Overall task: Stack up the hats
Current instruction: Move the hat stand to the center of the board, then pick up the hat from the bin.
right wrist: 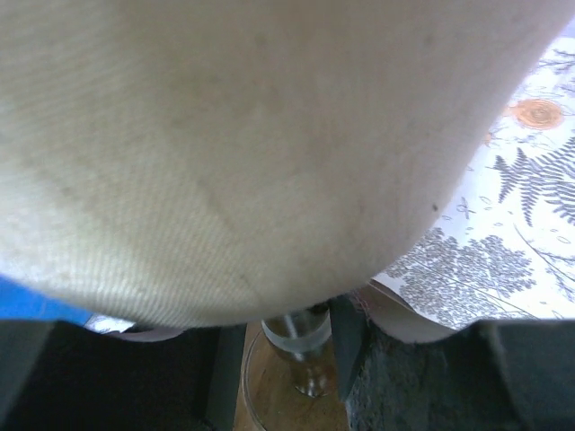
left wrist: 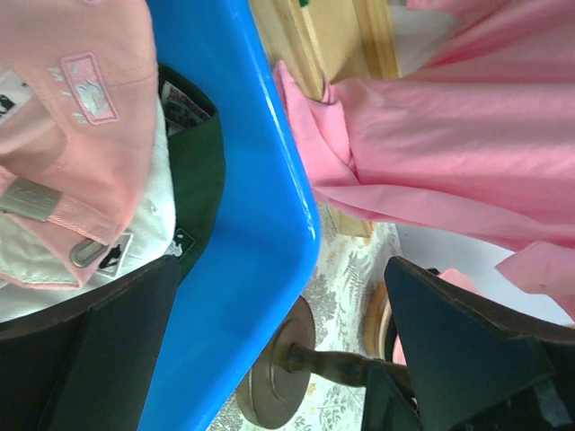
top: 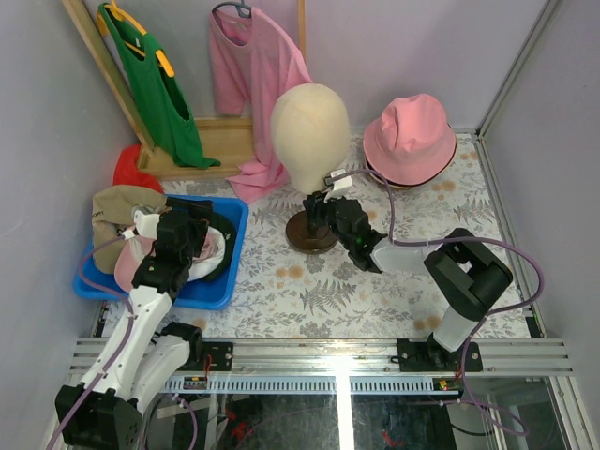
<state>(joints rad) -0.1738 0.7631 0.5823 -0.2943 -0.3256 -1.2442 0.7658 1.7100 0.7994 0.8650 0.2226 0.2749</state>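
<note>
Top external view shows the left gripper (top: 184, 234), jaws released wide, over the pink cap (left wrist: 81, 135) in the blue bin (top: 216, 291), likely to pick it, the right gripper (top: 317, 208), whether clenched untellable, at the mannequin stand (top: 311, 236), the pink bucket hat (top: 411, 136) farthest back.

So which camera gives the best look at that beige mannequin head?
The top view: the whole mannequin head shows there, upright on its dark stand. The right wrist view is so close that the head fills most of the picture. The left wrist view catches only the stand.
</note>
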